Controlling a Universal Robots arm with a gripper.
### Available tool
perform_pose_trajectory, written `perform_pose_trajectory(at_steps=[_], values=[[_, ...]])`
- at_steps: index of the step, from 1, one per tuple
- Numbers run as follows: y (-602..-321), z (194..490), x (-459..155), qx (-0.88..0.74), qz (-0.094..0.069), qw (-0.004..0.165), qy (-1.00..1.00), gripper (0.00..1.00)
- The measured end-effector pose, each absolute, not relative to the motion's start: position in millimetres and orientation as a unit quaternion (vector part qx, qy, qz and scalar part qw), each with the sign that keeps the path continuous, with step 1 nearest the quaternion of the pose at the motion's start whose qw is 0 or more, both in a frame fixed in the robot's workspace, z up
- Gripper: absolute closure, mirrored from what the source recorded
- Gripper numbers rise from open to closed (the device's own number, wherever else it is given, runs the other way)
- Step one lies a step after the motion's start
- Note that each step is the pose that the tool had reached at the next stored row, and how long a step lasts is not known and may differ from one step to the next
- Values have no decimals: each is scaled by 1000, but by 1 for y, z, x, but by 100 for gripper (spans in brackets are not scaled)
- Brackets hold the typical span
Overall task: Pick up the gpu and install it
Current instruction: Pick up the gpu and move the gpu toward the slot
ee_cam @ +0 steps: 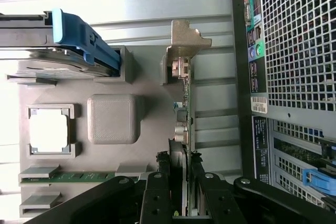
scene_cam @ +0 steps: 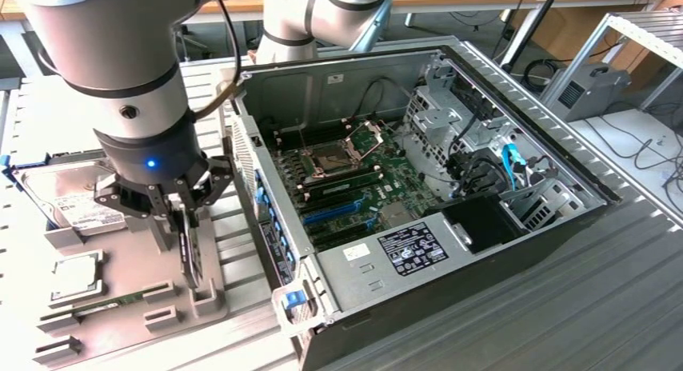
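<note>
Hand (ee_cam: 181,182) pinches the gpu (ee_cam: 188,98) by its upper edge, card upright in the grey holder (ee_cam: 115,119); pick-up step, seemingly; clearing the slot calls for a straight lift

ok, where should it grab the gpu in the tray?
I'd take the top edge of the gpu, coming straight down, pinching both flat faces: it stands on edge in the grey holder, metal bracket at one end, leaving that edge free.
</note>
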State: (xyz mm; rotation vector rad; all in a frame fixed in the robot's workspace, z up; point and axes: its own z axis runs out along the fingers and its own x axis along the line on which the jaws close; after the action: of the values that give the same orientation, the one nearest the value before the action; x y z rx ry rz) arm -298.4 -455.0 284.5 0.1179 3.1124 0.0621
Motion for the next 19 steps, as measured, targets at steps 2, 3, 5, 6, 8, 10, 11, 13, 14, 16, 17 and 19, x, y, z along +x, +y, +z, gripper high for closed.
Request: perform_pose_trajectory(at_steps=[2,3,5,6,8,10,11,13,14,16,17,19], values=[[-455,285,-298,38,20,13,999,74],[-455,286,-298,38,20,13,999,74],[-455,286,-298,38,20,13,999,74],[-455,287,-298,38,20,13,999,74],[-455,288,-298,38,20,13,999,74],[-455,288,-298,38,20,13,999,74],[-455,289,-298,38,20,13,999,74],[-455,290,-298,38,20,13,999,74],[-455,290,-298,38,20,13,999,74],[-455,291,-298,38,20,13,999,74],[-455,291,-298,38,20,13,999,74],[-455,292,-298,38,20,13,999,74]])
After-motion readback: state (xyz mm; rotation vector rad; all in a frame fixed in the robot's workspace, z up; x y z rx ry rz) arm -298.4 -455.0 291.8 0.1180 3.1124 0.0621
